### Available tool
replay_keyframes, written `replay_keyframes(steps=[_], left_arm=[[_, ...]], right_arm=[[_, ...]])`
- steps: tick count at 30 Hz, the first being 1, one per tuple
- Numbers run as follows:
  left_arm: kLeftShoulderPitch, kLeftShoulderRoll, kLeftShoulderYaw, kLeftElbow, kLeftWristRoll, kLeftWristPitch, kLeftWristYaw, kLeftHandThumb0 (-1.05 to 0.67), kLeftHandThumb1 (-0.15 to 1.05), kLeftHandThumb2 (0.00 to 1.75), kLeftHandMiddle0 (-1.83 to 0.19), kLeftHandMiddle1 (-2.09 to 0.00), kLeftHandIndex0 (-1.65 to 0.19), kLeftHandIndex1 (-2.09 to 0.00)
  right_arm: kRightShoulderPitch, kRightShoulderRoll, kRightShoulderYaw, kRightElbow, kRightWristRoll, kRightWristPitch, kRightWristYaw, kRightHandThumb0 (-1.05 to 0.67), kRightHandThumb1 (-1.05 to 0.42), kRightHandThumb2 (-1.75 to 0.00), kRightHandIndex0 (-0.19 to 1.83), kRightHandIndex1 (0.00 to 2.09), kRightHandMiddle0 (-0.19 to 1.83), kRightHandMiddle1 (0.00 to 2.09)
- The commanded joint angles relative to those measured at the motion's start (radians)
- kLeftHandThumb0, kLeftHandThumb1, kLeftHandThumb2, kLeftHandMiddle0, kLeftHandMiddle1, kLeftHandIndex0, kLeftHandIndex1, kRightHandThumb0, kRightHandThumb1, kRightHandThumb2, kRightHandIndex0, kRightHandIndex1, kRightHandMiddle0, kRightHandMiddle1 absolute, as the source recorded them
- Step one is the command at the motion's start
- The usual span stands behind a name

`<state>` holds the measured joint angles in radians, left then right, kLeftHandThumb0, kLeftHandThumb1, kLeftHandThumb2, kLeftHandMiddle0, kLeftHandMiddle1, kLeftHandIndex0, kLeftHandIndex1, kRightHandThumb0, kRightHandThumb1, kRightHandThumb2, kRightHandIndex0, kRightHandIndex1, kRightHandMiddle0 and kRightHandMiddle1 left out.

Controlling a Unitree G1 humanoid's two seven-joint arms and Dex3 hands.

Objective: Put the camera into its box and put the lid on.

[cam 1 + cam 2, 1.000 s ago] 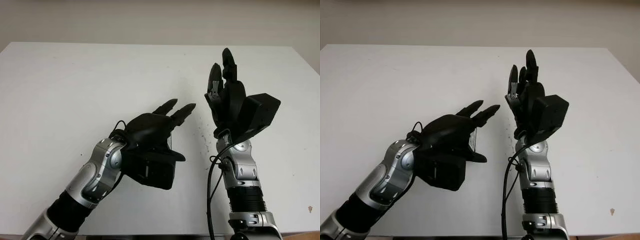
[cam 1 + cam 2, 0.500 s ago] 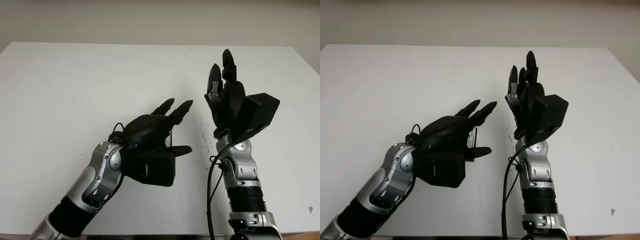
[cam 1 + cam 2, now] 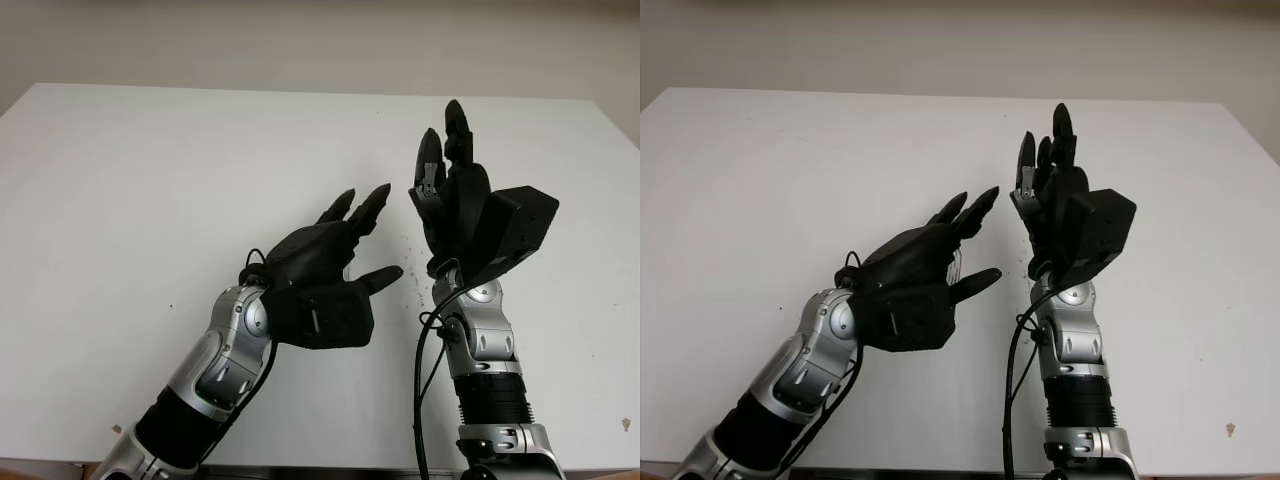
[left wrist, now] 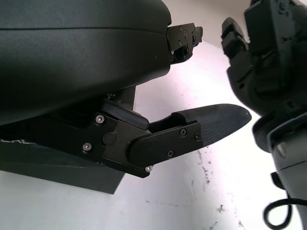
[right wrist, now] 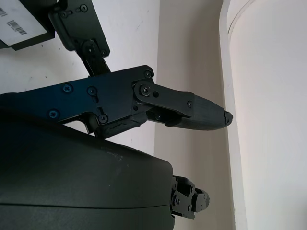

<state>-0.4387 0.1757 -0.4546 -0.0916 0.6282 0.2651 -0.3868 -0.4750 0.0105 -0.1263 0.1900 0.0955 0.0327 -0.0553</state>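
Note:
My left hand (image 3: 368, 236) is raised over the middle of the white table (image 3: 150, 180), open and holding nothing, its fingers pointing away and to the right. My right hand (image 3: 446, 150) stands upright just to its right, also open, fingers pointing up. A narrow gap separates the two hands. In the left wrist view the left hand's thumb (image 4: 201, 127) reaches toward the right hand (image 4: 268, 72). The right wrist view has one finger (image 5: 192, 108) of the right hand against the pale wall.
Dark specks (image 3: 410, 270) mark the table between the hands. A black cable (image 3: 425, 380) loops beside the right forearm. A small mark (image 3: 627, 424) sits near the table's front right edge. A pale wall runs behind the far edge.
My left hand has risen and moved forward and right, closer to the right hand, with its thumb swung out. The right hand has stayed still.

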Motion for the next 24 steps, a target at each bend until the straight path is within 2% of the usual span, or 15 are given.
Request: replay_keyframes(steps=[1, 14, 20, 24], left_arm=[[-0.004, -0.043, -0.040, 0.016, -0.006, 0.008, -0.006, -0.77, 1.05, 0.76, 0.19, 0.00, 0.19, 0.00], [0.000, -0.047, -0.094, -0.012, 0.005, 0.037, -0.033, -0.73, 1.05, 0.69, 0.19, 0.00, 0.19, 0.00], [0.028, 0.013, -0.082, -0.124, 0.004, 0.041, -0.096, -0.71, 1.05, 0.65, 0.19, 0.00, 0.19, 0.00], [0.050, 0.054, -0.036, -0.176, 0.014, 0.024, -0.066, -0.69, 1.05, 0.66, 0.19, 0.00, 0.19, 0.00]], right_arm=[[0.006, 0.004, 0.001, -0.027, 0.006, 0.010, -0.005, -0.61, -1.05, -0.58, -0.07, 0.06, -0.19, 0.27], [0.004, 0.000, 0.004, -0.007, 0.002, -0.008, 0.005, -0.61, -1.05, -0.59, -0.07, 0.06, -0.19, 0.28], [0.000, 0.000, -0.002, -0.007, 0.007, -0.004, 0.005, -0.61, -1.05, -0.59, -0.07, 0.06, -0.18, 0.28], [0.000, -0.002, 0.001, -0.006, 0.003, -0.001, 0.006, -0.61, -1.05, -0.59, -0.07, 0.06, -0.19, 0.26]])
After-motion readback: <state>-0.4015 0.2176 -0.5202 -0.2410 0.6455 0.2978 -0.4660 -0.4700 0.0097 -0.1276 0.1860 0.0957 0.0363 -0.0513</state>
